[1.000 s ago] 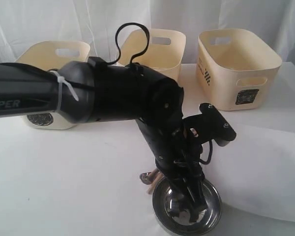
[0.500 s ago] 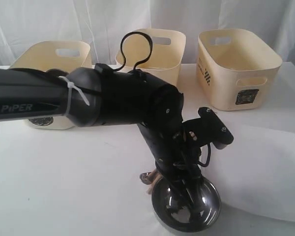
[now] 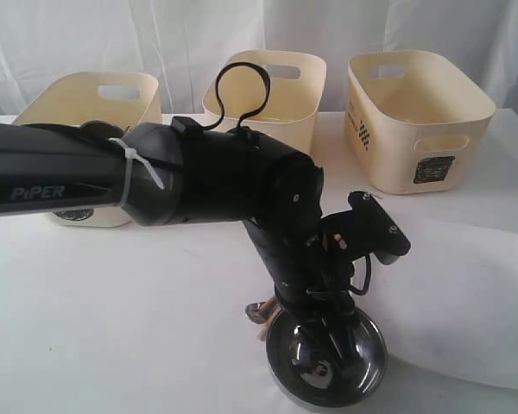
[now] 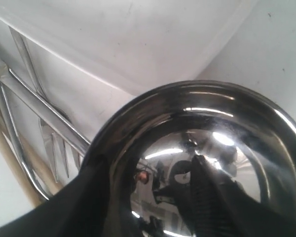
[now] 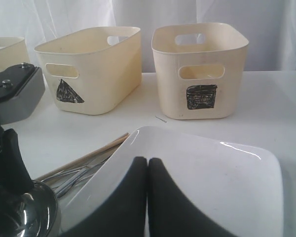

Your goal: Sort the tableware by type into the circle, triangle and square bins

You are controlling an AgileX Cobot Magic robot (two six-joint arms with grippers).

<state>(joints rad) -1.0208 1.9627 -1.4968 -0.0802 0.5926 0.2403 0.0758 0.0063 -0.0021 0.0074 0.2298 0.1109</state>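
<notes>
Steel bowl [image 3: 328, 358] at 6 o'clock on the table [image 3: 112, 328], far wall masked by the arm [image 3: 198, 177]. Left hand [image 3: 321, 366] released, straddling the rim: one finger [image 4: 209, 197] inside, the other outside; contact with the metal impossible to judge. Right hand [image 5: 147, 197] clenched on nothing, facing the white plate [image 5: 212, 182] at 4 o'clock. Utensils [image 5: 71, 177] and chopsticks [image 5: 93, 152] at the bowl's 10 o'clock, largely hidden behind the arm. Circle bin [image 3: 95, 95] at 10 o'clock, label [image 3: 69, 210] half covered.
</notes>
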